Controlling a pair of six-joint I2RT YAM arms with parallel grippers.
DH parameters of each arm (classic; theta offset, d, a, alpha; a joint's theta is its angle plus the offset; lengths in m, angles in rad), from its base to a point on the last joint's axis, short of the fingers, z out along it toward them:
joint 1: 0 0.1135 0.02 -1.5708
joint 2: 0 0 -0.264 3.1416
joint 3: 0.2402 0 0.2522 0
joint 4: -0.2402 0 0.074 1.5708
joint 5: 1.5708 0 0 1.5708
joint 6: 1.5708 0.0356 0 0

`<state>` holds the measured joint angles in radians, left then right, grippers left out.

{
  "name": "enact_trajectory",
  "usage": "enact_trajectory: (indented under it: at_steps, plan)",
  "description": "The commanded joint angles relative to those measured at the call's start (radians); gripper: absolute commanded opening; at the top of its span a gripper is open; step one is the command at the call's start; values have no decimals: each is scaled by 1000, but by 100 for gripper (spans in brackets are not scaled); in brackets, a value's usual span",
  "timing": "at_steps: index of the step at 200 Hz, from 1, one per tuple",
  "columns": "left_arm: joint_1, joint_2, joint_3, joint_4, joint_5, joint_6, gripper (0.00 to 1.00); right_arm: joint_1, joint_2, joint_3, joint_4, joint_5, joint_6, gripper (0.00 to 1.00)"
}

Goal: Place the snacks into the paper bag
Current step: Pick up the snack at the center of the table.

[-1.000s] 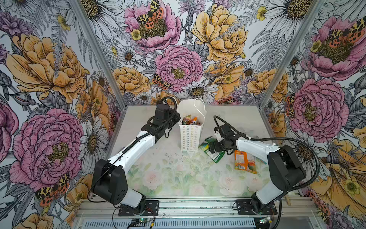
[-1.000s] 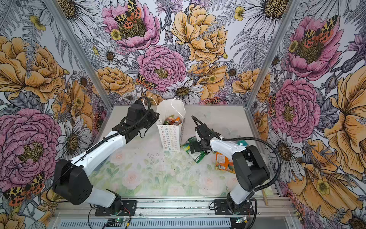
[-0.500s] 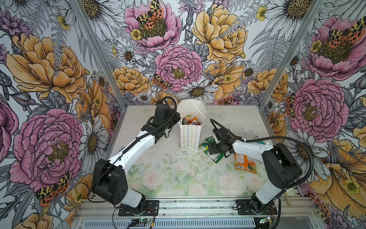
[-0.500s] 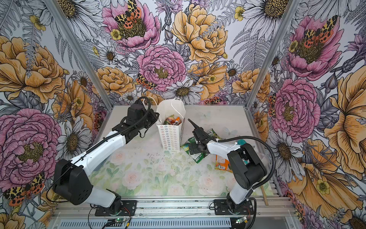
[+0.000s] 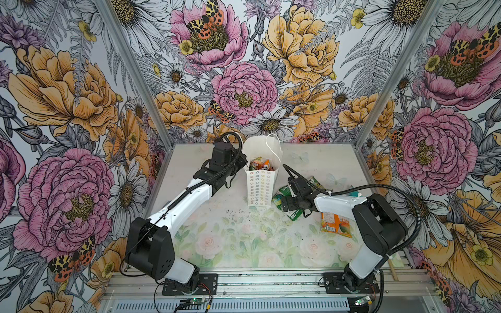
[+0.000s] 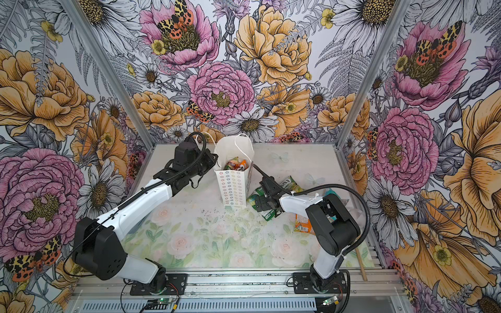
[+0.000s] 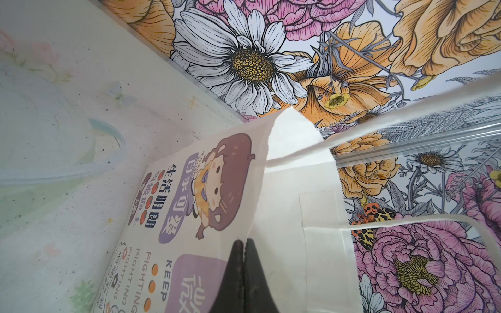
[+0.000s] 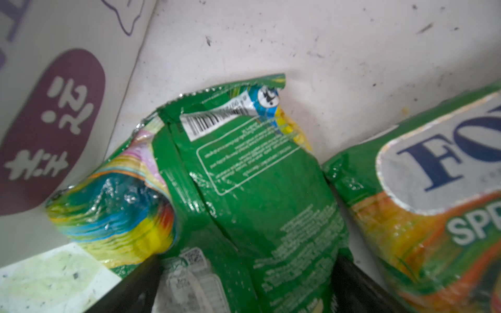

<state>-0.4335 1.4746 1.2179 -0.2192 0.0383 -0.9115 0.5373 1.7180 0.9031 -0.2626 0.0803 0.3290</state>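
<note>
— Green packet, where?
— Lying at four o'clock from the paper bag, between the right gripper's widely spread jaws.
— Left gripper?
— Pressed together, pinching the bag's nine-o'clock rim.

My left gripper pinches its two dark fingers tight on the top rim of the white paper bag, its printed side showing a brown-haired cartoon girl above the pale table, white cord handles crossing the floral wall.
</note>
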Motion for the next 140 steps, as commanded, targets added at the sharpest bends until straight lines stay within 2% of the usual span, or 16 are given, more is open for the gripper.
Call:
enact_trajectory:
  at_steps: [1, 27, 44, 81, 117, 140]
  plan:
    - [6, 1, -11, 34, 8, -12, 0, 21, 84, -73, -93, -50, 43, 100]
    - [6, 0, -9, 34, 8, -12, 0, 24, 65, -72, -93, -73, 79, 99]
    - [6, -2, -10, 34, 8, -12, 0, 24, 51, -76, -97, -61, 92, 94]
    - [7, -3, -10, 34, 9, -12, 0, 24, 16, -95, -101, -32, 113, 76]
    - [5, -3, -10, 34, 10, -12, 0, 24, -21, -98, -107, -35, 123, 54]
    - [7, -6, -11, 34, 9, -12, 0, 24, -51, -90, -116, -44, 122, 45]
